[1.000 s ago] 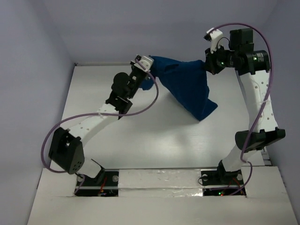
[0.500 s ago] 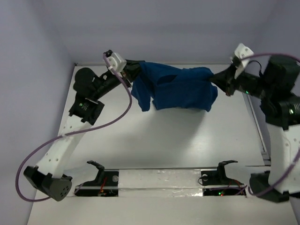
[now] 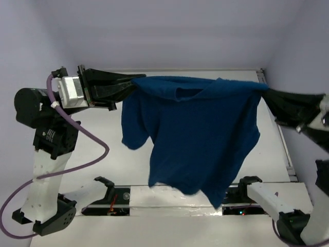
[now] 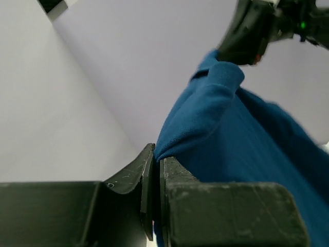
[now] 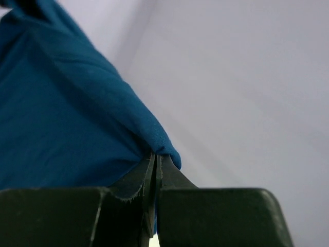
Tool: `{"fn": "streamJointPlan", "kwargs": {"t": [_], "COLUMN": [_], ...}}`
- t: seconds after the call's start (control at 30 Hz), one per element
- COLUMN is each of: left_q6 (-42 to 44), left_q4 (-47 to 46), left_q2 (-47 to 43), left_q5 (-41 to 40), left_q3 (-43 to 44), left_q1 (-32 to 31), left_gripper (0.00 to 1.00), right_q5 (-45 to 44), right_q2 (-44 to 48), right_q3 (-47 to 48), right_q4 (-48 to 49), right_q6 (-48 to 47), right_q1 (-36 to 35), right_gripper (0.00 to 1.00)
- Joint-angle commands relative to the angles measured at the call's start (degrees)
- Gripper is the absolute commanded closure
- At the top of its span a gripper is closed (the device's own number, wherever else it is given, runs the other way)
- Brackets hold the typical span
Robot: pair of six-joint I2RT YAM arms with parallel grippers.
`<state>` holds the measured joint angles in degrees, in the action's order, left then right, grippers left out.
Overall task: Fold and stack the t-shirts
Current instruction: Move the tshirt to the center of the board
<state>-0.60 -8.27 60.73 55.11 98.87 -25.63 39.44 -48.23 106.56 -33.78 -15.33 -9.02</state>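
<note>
The dark blue t-shirt (image 3: 195,134) hangs spread out in the air, high above the white table (image 3: 103,139), held by both shoulders. Its collar faces up and its hem hangs toward the near edge. No printed graphic shows. My left gripper (image 3: 134,85) is shut on the shirt's left shoulder; the cloth (image 4: 231,134) is pinched between its jaws in the left wrist view. My right gripper (image 3: 267,91) is shut on the right shoulder; the cloth (image 5: 67,113) runs out from its jaws in the right wrist view. One sleeve (image 3: 133,123) droops at the left.
The arms' bases (image 3: 110,198) sit at the near edge. Pale walls (image 3: 180,31) enclose the table at the back and sides. A purple cable (image 3: 87,154) loops off the left arm.
Both arms have risen and pulled far apart, toward the camera. The shirt went from a bunched bundle near the table to a wide hanging sheet.
</note>
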Motion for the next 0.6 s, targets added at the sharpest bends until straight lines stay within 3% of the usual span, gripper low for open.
{"fn": "streamJointPlan", "kwargs": {"t": [0.0, 0.1, 0.23, 0.33, 0.37, 0.4, 0.47, 0.5, 0.57], "left_q6": [0.3, 6.8, 8.9, 10.0, 10.4, 11.0, 11.8, 12.4, 13.7], "left_q4": [-1.7, -1.9, -8.9, -14.3, -15.4, -15.5, -16.2, -16.2, -16.1], "left_q2": [2.1, 3.5, 4.9, 8.5, 11.3, 12.7, 16.7, 17.7, 19.8], "left_q5": [-3.2, -6.9, -9.5, -10.4, -11.0, -11.3, -11.7, -11.9, -12.3], "left_q3": [-4.3, -12.5, -28.2, -35.0, -35.8, -36.2, -36.6, -36.6, -36.5], "left_q1": [1.4, 1.4, 3.2, 5.0, 5.5, 6.7, 8.3, 9.4, 10.1], "left_gripper": [1.00, 1.00, 1.00, 1.00, 1.00, 1.00, 1.00, 1.00, 1.00], "right_q5": [-7.8, -5.8, -5.6, -8.5, -10.3, -11.7, -17.3, -19.6, -23.7], "right_q2": [-13.8, -24.9, -46.4, -58.1, -67.0, -71.7, -82.9, -84.7, -84.3], "right_q3": [3.8, 10.4, 17.1, 26.3, 30.3, 39.9, 49.3, 52.5, 47.1], "right_q4": [2.1, -5.0, -13.0, -18.4, -20.3, -22.8, -29.5, -30.4, -27.7], "right_q6": [2.2, 1.0, -1.6, -2.6, -2.5, -3.0, -4.4, -5.1, -6.3], "right_q1": [0.2, 0.2, 0.2, -0.3, -0.3, -0.3, -0.3, -0.8, -0.8], "right_gripper": [1.00, 1.00, 0.98, 0.83, 0.68, 0.63, 0.46, 0.46, 0.44]}}
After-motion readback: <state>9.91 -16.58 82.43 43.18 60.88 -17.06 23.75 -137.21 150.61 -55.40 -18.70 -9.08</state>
